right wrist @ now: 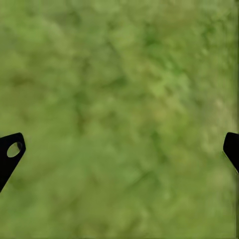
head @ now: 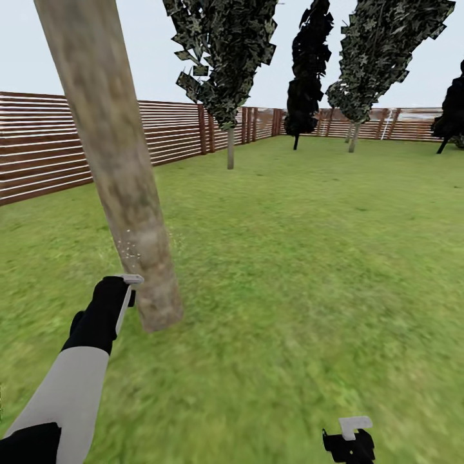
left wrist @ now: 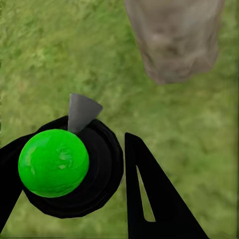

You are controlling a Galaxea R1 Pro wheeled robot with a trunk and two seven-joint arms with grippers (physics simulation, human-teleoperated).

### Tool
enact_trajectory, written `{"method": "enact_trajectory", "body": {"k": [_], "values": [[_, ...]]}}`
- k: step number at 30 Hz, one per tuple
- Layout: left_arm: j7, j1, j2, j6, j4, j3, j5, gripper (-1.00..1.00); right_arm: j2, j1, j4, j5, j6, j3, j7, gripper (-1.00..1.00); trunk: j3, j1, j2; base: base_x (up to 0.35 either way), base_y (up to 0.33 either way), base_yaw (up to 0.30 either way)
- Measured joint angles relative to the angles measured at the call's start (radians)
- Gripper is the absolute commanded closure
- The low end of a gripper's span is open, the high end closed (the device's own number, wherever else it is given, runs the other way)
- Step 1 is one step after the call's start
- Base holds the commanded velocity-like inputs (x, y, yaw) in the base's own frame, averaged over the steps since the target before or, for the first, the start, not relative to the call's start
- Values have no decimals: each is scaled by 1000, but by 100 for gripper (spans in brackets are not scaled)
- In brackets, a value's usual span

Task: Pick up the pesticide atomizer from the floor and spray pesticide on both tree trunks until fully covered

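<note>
Your left gripper (head: 122,293) is raised at the base of the thick, pale grey-tan mottled tree trunk (head: 119,167), just beside it on the lawn. In the left wrist view that gripper (left wrist: 94,174) is clamped around the pesticide atomizer (left wrist: 69,164), a black rounded body with a bright green ball on top and a small grey cone nozzle (left wrist: 80,112). One black finger (left wrist: 149,199) presses against the bottle's side. The nozzle points toward the foot of the trunk (left wrist: 174,40), which stands close ahead across a strip of grass. Fine white specks show on the bark low down (head: 129,248), right by your gripper.

Your right gripper (head: 348,441) sits low at the near edge of the head view, well apart from the trunk. From its wrist camera the two black fingertips (right wrist: 10,152) sit at opposite edges of the picture, spread wide with nothing but green lawn (right wrist: 119,119) between them.

Farther off, a second tree with a thin trunk and dark leafy crown (head: 230,148) stands near the brown horizontal-slat wooden fence (head: 58,145), with more dark trees along the back fence.
</note>
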Motion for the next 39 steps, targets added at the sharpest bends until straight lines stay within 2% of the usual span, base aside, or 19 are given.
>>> {"method": "enact_trajectory", "body": {"k": [5,13,20,27,30,32,39], "values": [[2,3,4,-1,0,0,-3,100,0,0,0,0,0,0,0,-100,0,0,0,188,-234,212],[3,4,12,-3,1,7,-3,100,0,0,0,0,0,0,0,-100,0,0,0,226,-198,9],[8,33,9,-5,-1,6,-4,100,0,0,0,0,0,0,0,-100,0,0,0,-5,-168,206],[10,106,0,-9,0,4,6,100,2,0,0,0,-1,1,0,-100,0,0,0,29,-24,245],[11,130,3,-55,0,14,3,100,1,0,0,0,-2,0,0,-100,0,0,0,227,-153,19],[12,137,3,-76,1,14,4,100,0,0,0,0,-2,0,-1,-100,0,0,0,241,-163,2],[12,139,0,-82,0,14,8,100,0,0,0,0,-1,0,-1,-100,0,0,0,228,-181,0]]}}
